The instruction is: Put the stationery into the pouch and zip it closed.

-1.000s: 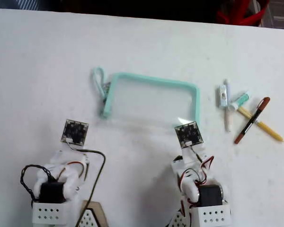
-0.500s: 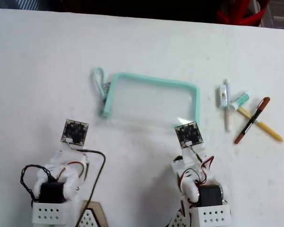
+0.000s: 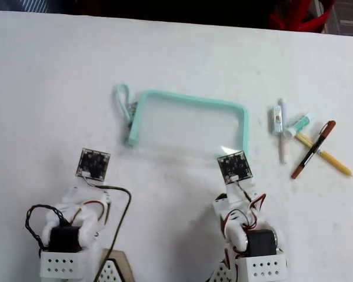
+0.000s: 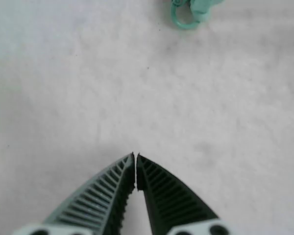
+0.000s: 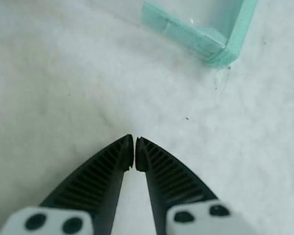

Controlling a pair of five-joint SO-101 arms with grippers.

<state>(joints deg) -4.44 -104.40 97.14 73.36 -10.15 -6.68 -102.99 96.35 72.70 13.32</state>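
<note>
A clear pouch with a mint-green zip border (image 3: pixel 188 122) lies flat mid-table, its loop pull (image 3: pixel 123 94) at the left end. Right of it lies the stationery: a white pen (image 3: pixel 283 130), a small white eraser-like piece (image 3: pixel 277 120), a mint-capped tube (image 3: pixel 297 125), a yellow pencil (image 3: pixel 325 154) and a brown marker (image 3: pixel 312 149). My left gripper (image 4: pixel 135 161) is shut over bare table, short of the green loop (image 4: pixel 186 14). Shut too, my right gripper (image 5: pixel 134 145) sits just short of the pouch's corner (image 5: pixel 213 44). Both arms rest near the table's front edge.
The white table (image 3: pixel 59 70) is bare around the pouch. A black cable (image 3: pixel 120 217) loops by the left arm's base. Dark and red things (image 3: pixel 300 14) lie beyond the far edge.
</note>
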